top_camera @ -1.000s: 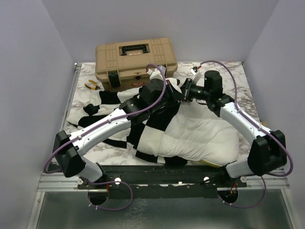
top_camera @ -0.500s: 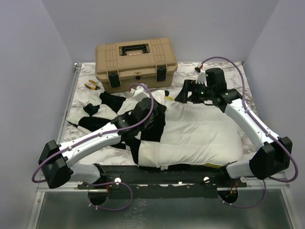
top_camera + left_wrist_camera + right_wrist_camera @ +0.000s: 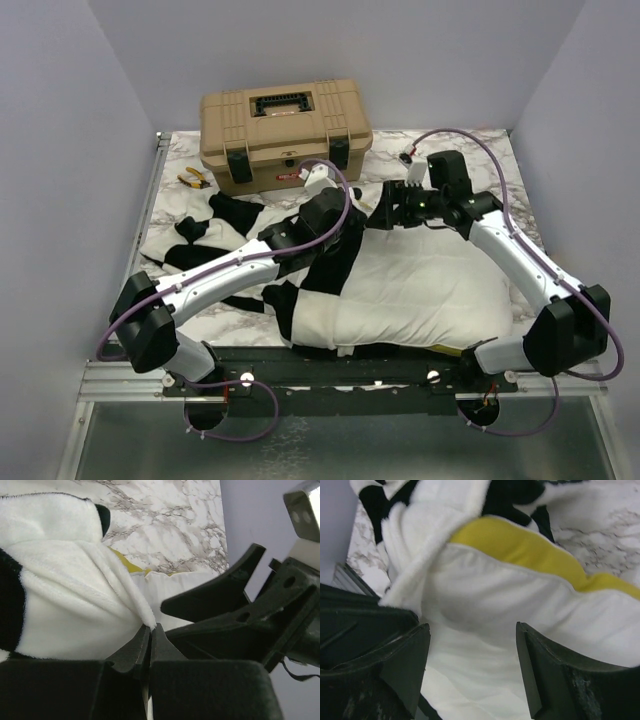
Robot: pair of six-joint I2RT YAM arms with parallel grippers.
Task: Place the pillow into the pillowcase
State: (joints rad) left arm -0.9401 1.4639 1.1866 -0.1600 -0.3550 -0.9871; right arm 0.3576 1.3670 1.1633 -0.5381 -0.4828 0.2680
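The white pillow [image 3: 420, 280] lies across the middle and right of the table, and its yellow edge strip [image 3: 520, 545] shows in the right wrist view. The black and cream checked pillowcase [image 3: 215, 235] is draped over its left end. My left gripper [image 3: 150, 628] is shut on a fleecy fold of the pillowcase [image 3: 75, 605]; from above, this left gripper [image 3: 352, 218] sits at the pillow's far left corner. My right gripper [image 3: 380, 213] faces it a short way off. In its wrist view the right gripper [image 3: 472, 647] is open, and the pillow [image 3: 485, 605] lies just beyond its fingers.
A tan toolbox [image 3: 285, 130] stands at the back, just behind both grippers. A yellow-handled tool [image 3: 193, 178] lies left of it on the marble table [image 3: 500, 170]. Purple walls close in on both sides.
The right gripper has gone from shut to open and dipped towards the pillow's corner. The left gripper pulled back with the pillowcase edge, then moved forward to the right gripper again.
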